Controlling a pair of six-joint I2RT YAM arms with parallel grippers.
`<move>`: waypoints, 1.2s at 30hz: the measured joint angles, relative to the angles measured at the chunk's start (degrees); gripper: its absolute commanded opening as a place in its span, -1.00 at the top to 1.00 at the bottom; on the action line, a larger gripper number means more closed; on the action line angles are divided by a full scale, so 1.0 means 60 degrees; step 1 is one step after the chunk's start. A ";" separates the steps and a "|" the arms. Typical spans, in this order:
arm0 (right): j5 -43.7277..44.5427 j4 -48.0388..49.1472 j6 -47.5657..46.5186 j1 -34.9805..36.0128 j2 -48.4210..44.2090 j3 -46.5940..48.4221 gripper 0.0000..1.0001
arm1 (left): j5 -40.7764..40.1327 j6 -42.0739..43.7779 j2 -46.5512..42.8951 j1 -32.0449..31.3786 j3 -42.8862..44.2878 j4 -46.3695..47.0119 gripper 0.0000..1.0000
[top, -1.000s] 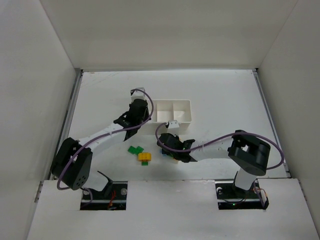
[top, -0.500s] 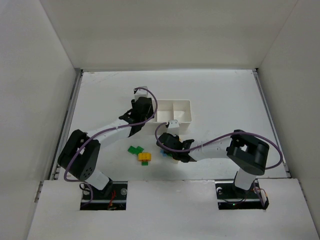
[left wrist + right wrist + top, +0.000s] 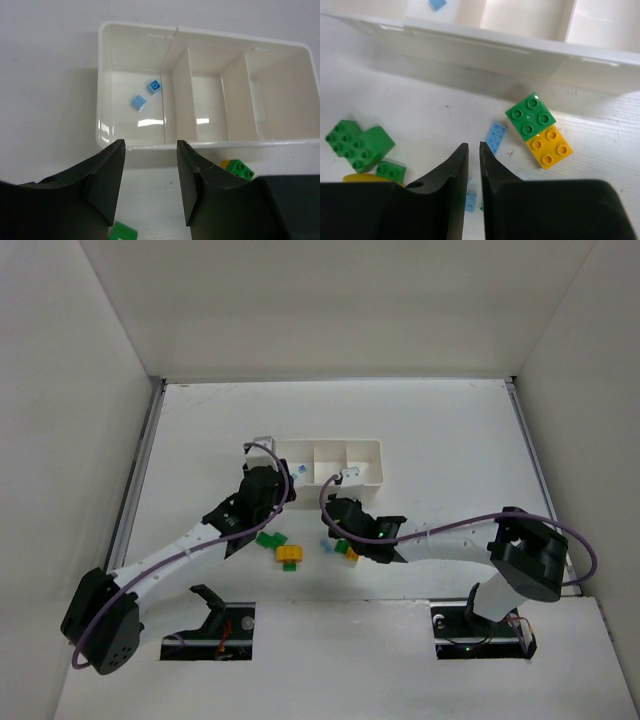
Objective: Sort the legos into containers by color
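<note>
The white three-compartment tray (image 3: 362, 480) stands mid-table. Two pale blue legos (image 3: 155, 86) lie in its left compartment; the other two look empty. My left gripper (image 3: 272, 502) is open and empty, just short of the tray's near wall (image 3: 150, 146). My right gripper (image 3: 333, 528) is shut and holds nothing, low over the loose legos. A pale blue plate (image 3: 495, 137) lies just beyond its tips. A green brick (image 3: 531, 115) joined to a yellow-orange one (image 3: 549, 146) lies to the right. Another blue piece (image 3: 470, 199) shows under the fingers.
Green bricks (image 3: 268, 539), a yellow brick (image 3: 290, 554) and a small green piece (image 3: 289, 567) lie between the two arms; the green ones also show in the right wrist view (image 3: 357, 144). White walls enclose the table on three sides.
My left gripper has pulled back from over the tray's left compartment toward the near left. All three compartments now show. My right gripper has shifted slightly, uncovering the green and yellow pair.
</note>
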 measured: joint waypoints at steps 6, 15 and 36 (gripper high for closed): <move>-0.0004 -0.0004 -0.0004 0.0000 0.0251 0.0047 0.19 | -0.0018 -0.0437 -0.1104 -0.0295 -0.0889 -0.0772 0.14; -0.0007 -0.0339 0.0368 -0.0047 0.1239 0.0237 0.16 | -0.0022 -0.0641 -0.1818 -0.0386 -0.0987 -0.1144 0.15; 0.0182 -0.0295 0.0211 -0.0229 0.1151 0.0379 0.63 | -0.0364 -0.0951 -0.3413 -0.0499 -0.1402 -0.2459 0.15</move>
